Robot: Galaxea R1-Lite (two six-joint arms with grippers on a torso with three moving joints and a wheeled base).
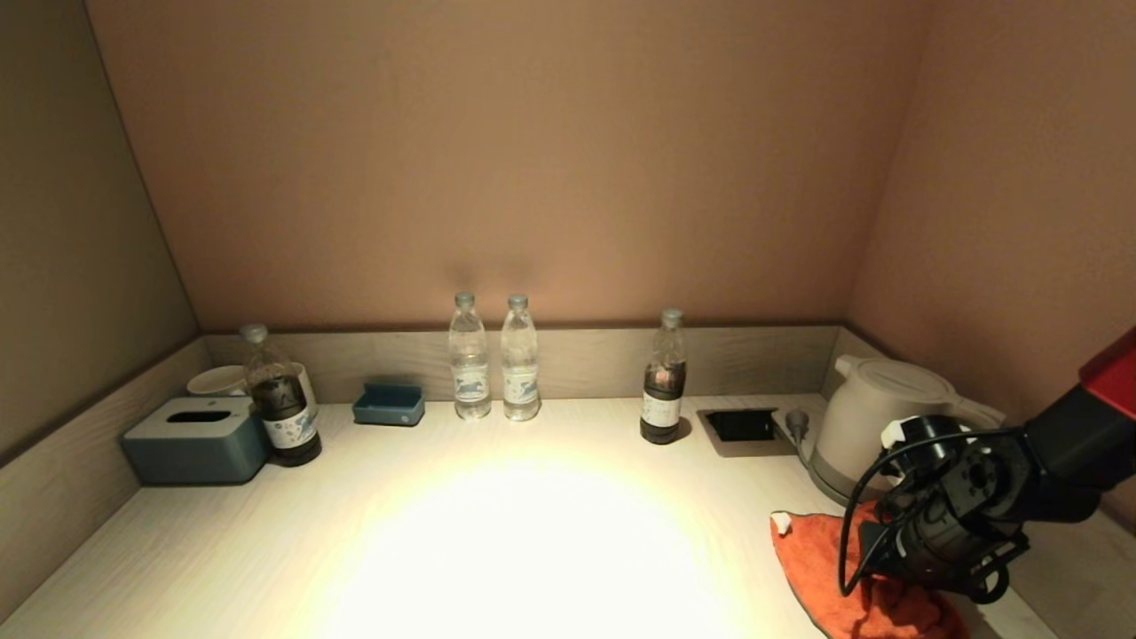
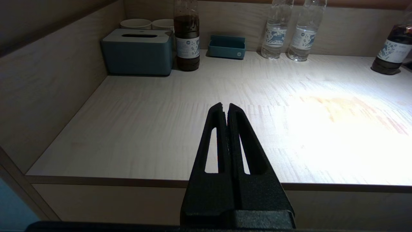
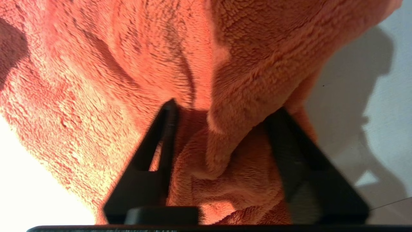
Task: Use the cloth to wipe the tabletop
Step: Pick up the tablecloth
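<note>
An orange fluffy cloth [image 1: 812,568] lies crumpled on the pale wooden tabletop [image 1: 497,532] at the front right. My right gripper [image 1: 896,590] is down on the cloth. In the right wrist view the gripper [image 3: 225,108] is open, its two black fingers [image 3: 161,135] spread wide, and a raised fold of the cloth [image 3: 128,64] stands between them. My left gripper [image 2: 225,104] is shut and empty, parked in front of the table's front edge at the left; it does not show in the head view.
A white kettle [image 1: 874,417] stands just behind the right arm, next to a recessed socket [image 1: 741,426]. Along the back wall stand a dark bottle [image 1: 664,382], two water bottles [image 1: 493,359], a blue tray [image 1: 389,405], another dark bottle [image 1: 280,399], a tissue box [image 1: 195,439] and cups [image 1: 217,380].
</note>
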